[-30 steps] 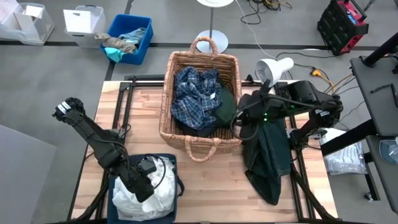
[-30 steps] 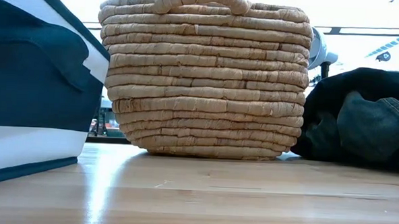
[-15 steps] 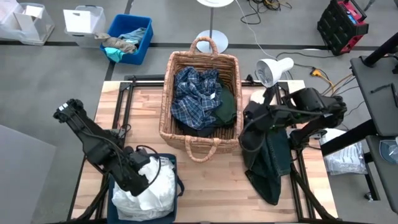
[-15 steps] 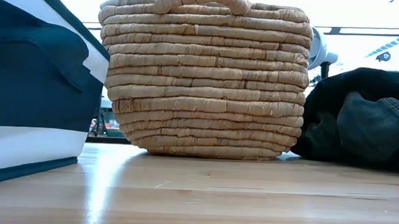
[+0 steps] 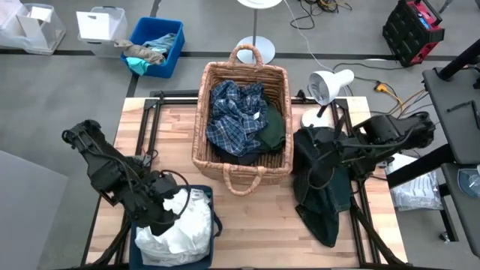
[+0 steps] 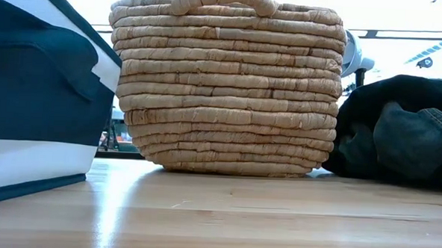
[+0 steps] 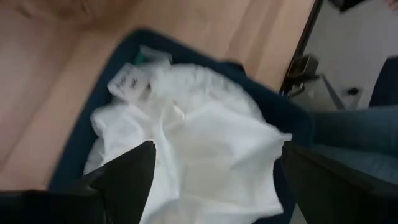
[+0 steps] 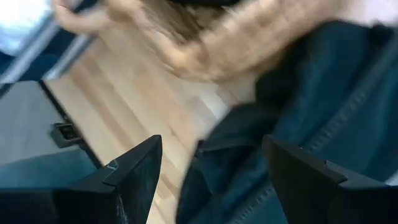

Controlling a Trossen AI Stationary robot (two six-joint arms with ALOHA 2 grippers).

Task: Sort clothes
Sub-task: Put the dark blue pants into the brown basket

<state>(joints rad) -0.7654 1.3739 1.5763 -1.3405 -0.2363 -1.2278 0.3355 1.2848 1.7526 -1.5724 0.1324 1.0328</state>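
Note:
A wicker basket (image 5: pixel 202 127) (image 6: pixel 230 87) stands mid-table, holding a blue-and-white plaid garment (image 5: pixel 232 116), a dark green one (image 5: pixel 274 129) and something black beneath. White clothes (image 5: pixel 184 225) (image 7: pixel 205 124) fill the navy bin (image 5: pixel 213 225) (image 6: pixel 35 93) at the near left. My left gripper (image 5: pixel 165 210) (image 7: pixel 217 147) hovers open over them. A pile of dark clothes (image 5: pixel 322 202) (image 6: pixel 400 132) lies on the table right of the basket. My right gripper (image 5: pixel 321 161) (image 8: pixel 211 140) is open just above that pile's far part.
On the floor beyond the far left edge stand a blue bin of rags (image 5: pixel 157 45) and clear boxes (image 5: pixel 101 22). A white lamp (image 5: pixel 330 82) sits at the far right corner. Bare wood (image 5: pixel 255 225) lies between the navy bin and the dark pile.
My left gripper has drawn back slightly toward the table's left edge, still over the white clothes, which stay in the navy bin. My right gripper has gone from beside the basket toward the table's right and near edges, over the dark pile, which lies still.

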